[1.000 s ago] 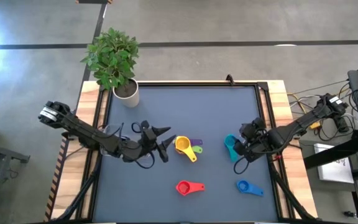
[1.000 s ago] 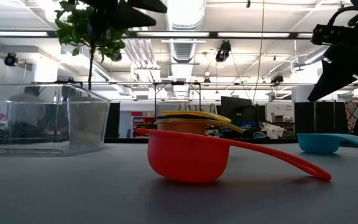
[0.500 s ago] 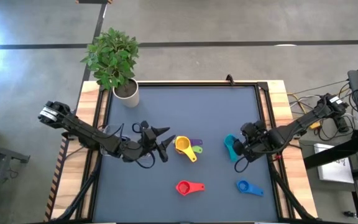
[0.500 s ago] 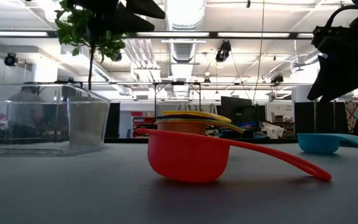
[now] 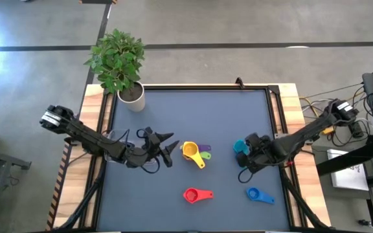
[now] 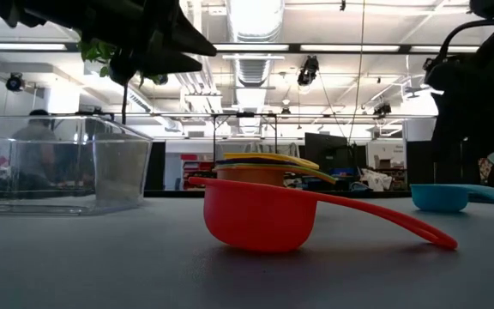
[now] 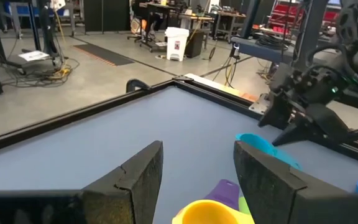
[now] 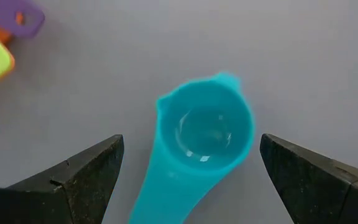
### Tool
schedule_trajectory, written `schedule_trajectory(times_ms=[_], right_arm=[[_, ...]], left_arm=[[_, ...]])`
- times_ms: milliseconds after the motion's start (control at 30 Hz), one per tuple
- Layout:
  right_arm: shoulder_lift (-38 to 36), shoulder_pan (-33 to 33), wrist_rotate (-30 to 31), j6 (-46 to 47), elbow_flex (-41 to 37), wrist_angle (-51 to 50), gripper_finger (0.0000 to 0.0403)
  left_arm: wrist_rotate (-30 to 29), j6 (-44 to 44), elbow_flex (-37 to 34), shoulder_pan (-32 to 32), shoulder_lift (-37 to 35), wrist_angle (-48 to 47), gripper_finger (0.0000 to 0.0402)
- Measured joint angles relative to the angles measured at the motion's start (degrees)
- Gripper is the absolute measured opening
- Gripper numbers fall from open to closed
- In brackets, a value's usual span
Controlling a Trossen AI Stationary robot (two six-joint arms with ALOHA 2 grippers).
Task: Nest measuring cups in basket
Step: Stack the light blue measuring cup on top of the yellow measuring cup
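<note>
A teal measuring cup (image 8: 207, 127) lies on the grey table, right of centre, bowl up. My right gripper (image 8: 190, 142) hangs open above it, pointing down, one finger on either side, touching nothing. A nested stack with a yellow cup (image 5: 190, 151) on top and purple and green handles (image 5: 205, 152) sits mid-table. My left gripper (image 5: 171, 147) stands open and about level just left of the stack, above the table. Nearer the front lie a red cup (image 5: 196, 194) and a blue cup (image 5: 259, 194). The clear basket (image 6: 58, 163) shows at the left in the low view.
A potted plant (image 5: 118, 61) in a white pot stands at the table's far left corner. Open grey table surface (image 5: 206, 110) stretches behind the cups. Cables and equipment lie beyond the table's right edge (image 5: 290, 129).
My right gripper has come down toward the teal cup and rolled about its own axis, so it now covers most of the cup from above. My left gripper has sunk a little toward the table beside the stack. No cup has moved.
</note>
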Motion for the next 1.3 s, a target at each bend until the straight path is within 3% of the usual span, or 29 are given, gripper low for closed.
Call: schedule_trajectory(times_ms=[467, 933, 1100, 1300], right_arm=[[14.75, 0.02, -10.61, 4.1, 8.35, -1.65, 0.0366], [18.42, -0.09, -10.41, 8.37, 9.81, -5.31, 0.0363], [18.53, -0.52, -10.29, 7.32, 9.6, -5.34, 0.0319], [18.52, -0.5, -10.18, 4.66, 9.53, -5.34, 0.0222]], left_arm=[[0.05, 1.13, -0.18, 0.0, 0.0, 0.14, 0.018], [0.07, 2.84, -0.18, 0.07, 0.0, 0.32, 0.018], [0.07, 2.86, -0.18, 0.07, 0.0, 0.64, 0.018], [0.09, 2.86, -0.18, 0.07, 0.0, 0.89, 0.018]])
